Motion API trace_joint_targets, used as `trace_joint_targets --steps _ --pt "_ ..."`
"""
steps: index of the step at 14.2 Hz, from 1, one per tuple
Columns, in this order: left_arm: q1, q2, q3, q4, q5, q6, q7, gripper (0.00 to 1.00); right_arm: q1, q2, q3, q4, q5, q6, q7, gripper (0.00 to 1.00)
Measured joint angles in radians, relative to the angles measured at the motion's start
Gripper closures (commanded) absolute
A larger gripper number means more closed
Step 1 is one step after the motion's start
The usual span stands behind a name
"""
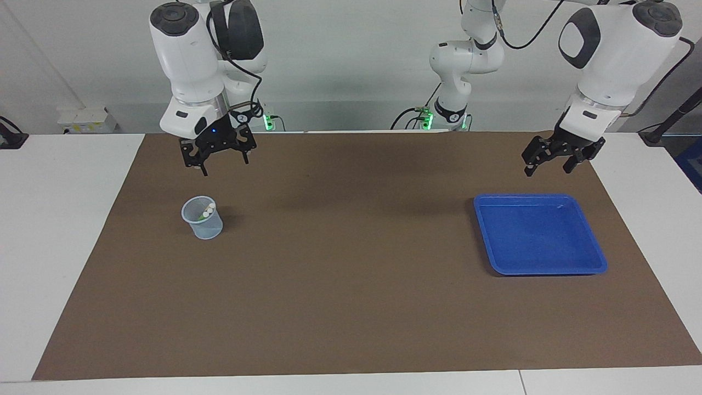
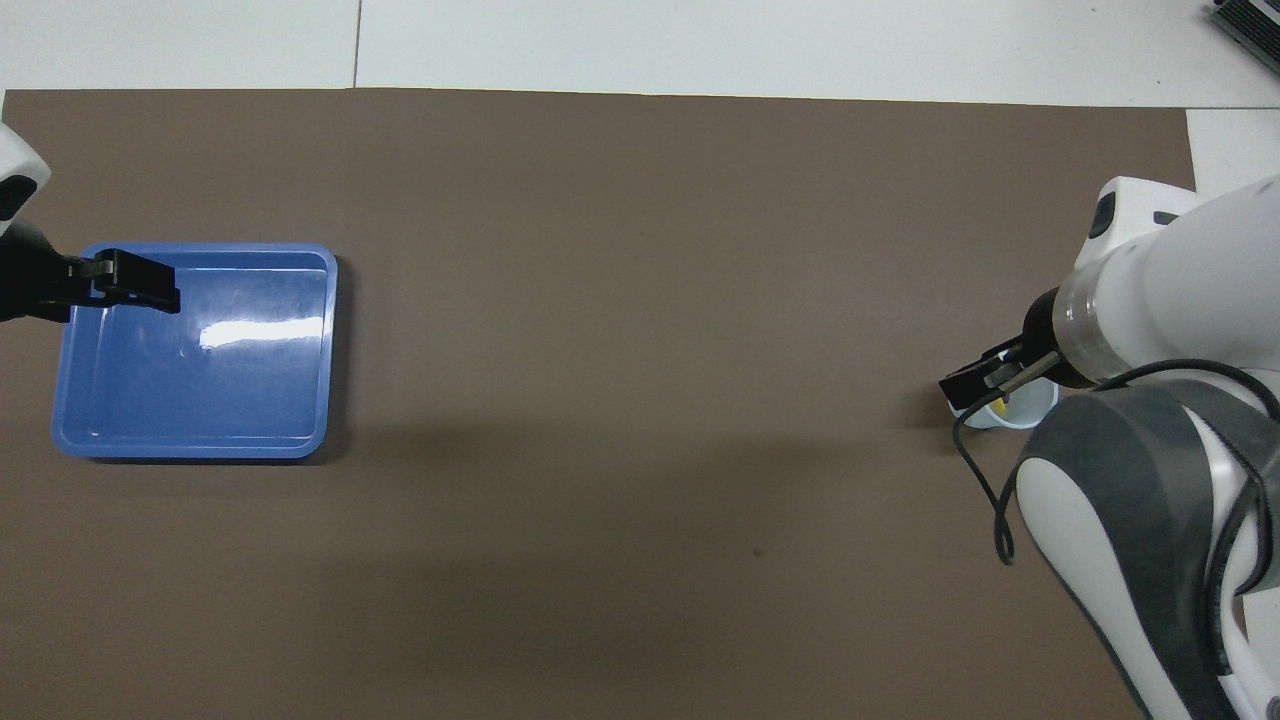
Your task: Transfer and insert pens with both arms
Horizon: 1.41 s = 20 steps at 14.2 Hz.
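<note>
A clear plastic cup [image 1: 204, 225] stands on the brown mat toward the right arm's end of the table. Pens [image 1: 208, 209] stand in it, their pale whitish ends up; their coloured bodies are mostly hidden. My right gripper [image 1: 225, 161] hangs open and empty in the air, over the mat beside the cup. In the overhead view the right gripper [image 2: 978, 384] covers part of the cup [image 2: 1030, 408]. My left gripper [image 1: 551, 164] is open and empty, raised over the blue tray; it also shows in the overhead view [image 2: 135, 285].
The blue tray [image 1: 598, 267] lies toward the left arm's end of the table, with nothing in it; it also shows in the overhead view [image 2: 330, 350]. The brown mat [image 1: 351, 285] covers most of the white table.
</note>
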Motion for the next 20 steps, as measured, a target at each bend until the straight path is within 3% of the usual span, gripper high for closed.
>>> trace_joint_targets --steps 4,9,20 --pt "0.000 0.004 0.004 0.031 0.000 -0.022 0.000 0.00 0.040 0.053 -0.047 0.062 0.000 -0.044 0.003 0.00" --pt "-0.006 0.003 0.003 0.035 0.000 -0.048 0.000 0.00 0.064 0.054 -0.105 0.061 0.003 -0.069 0.004 0.00" --pt "-0.008 0.003 0.008 0.039 0.000 -0.088 0.000 0.00 0.069 0.018 -0.112 0.060 0.016 -0.091 0.016 0.00"
